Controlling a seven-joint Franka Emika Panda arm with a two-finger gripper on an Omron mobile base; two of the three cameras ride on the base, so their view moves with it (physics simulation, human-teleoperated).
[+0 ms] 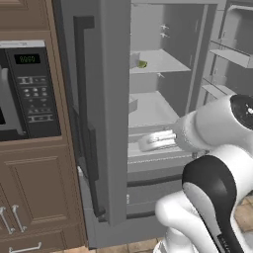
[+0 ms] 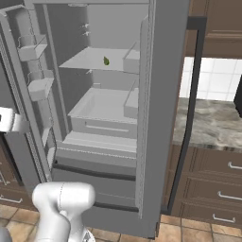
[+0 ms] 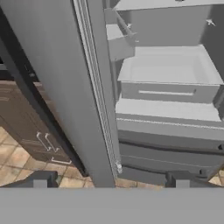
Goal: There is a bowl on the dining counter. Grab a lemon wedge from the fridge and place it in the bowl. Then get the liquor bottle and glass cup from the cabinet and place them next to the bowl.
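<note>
Fridge (image 1: 113,123) stands with both upper doors swung wide, interior exposed. Lemon wedge (image 1: 142,63), a small yellow-green piece, lies on the upper shelf (image 2: 94,60) toward its front edge, just beside the door-side wall in the left base view; in the right base view the lemon wedge (image 2: 106,61) sits near the shelf's middle. Its long axis cannot be determined at this size. Gripper (image 3: 111,180) has its two finger tips (image 3: 40,180) spread wide with nothing between them; the hand is empty. Hand view looks at the lower drawer bin (image 3: 170,72) and bottom drawers, beside the open left door's edge (image 3: 98,96). Judgement: the wedge lies above and further inside than the hand's present line of sight, so the coming move calls for raising the hand and reaching inward over the upper shelf. Risk: contact with the door's edge or the shelf lip during the climb.
</note>
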